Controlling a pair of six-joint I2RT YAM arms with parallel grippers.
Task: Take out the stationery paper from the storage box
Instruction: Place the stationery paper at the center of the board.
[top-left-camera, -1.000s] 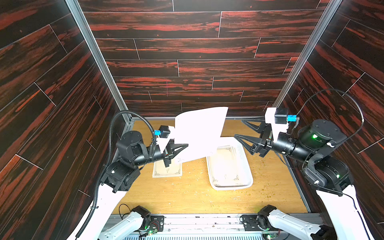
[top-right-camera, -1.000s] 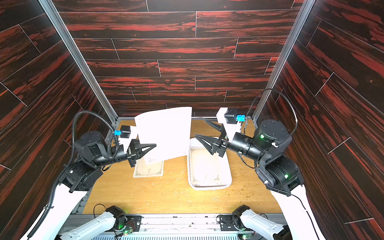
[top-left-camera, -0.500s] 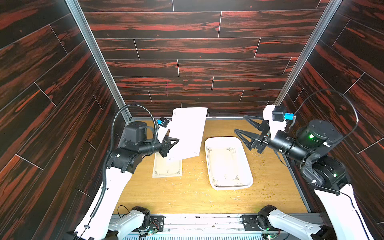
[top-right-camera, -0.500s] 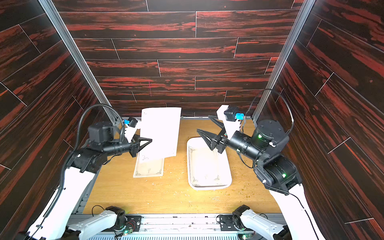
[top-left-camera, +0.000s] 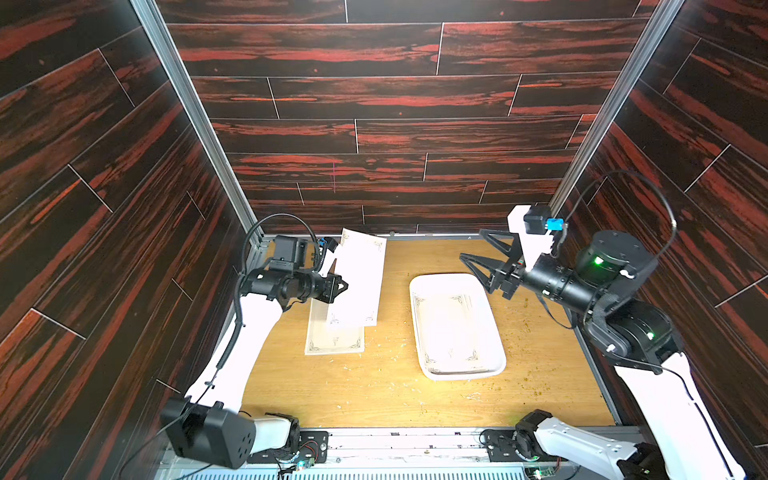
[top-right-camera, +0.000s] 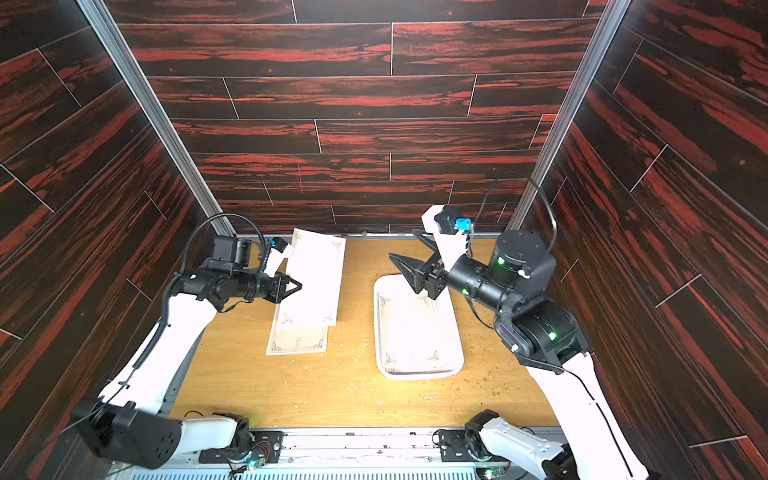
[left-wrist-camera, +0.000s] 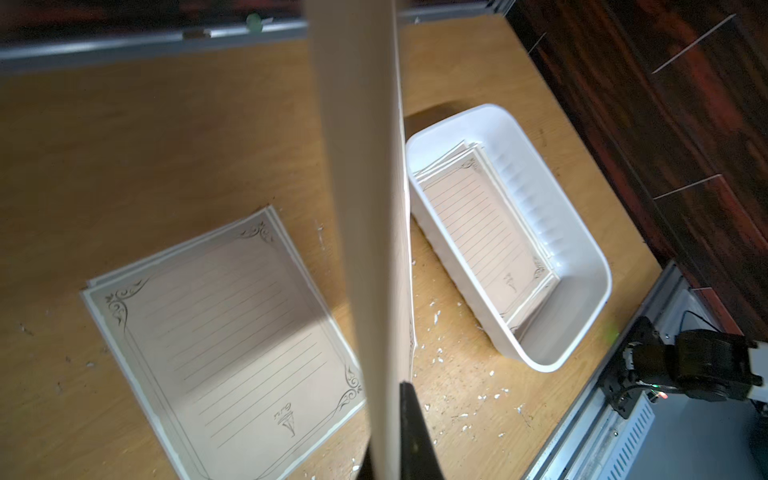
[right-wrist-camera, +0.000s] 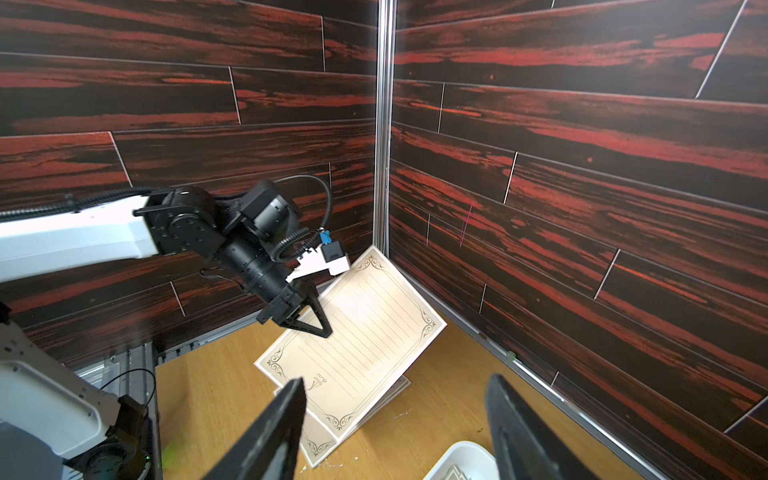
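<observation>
My left gripper (top-left-camera: 343, 286) (top-right-camera: 297, 286) is shut on one edge of a cream sheet of stationery paper (top-left-camera: 359, 282) (right-wrist-camera: 365, 328). The sheet hangs tilted above a small stack of like sheets (top-left-camera: 334, 343) (left-wrist-camera: 216, 332) lying on the table's left side. In the left wrist view the held sheet (left-wrist-camera: 361, 166) shows edge-on. The white storage box (top-left-camera: 465, 376) (left-wrist-camera: 561, 232) lies right of centre, with more sheets (top-left-camera: 451, 328) (left-wrist-camera: 486, 232) flat inside it. Above the box's far end, my right gripper (top-left-camera: 471, 244) (right-wrist-camera: 395, 382) stands open and holds nothing.
Small pale crumbs (top-left-camera: 390, 347) are scattered over the wooden table (top-left-camera: 374, 395). Dark wood-patterned walls close in the back and both sides. A metal rail (top-left-camera: 415, 436) runs along the front edge, where the two arm bases stand.
My left arm has carried the sheet down and slightly leftward, over the stack on the table. The right gripper stayed open and drew back a little.
</observation>
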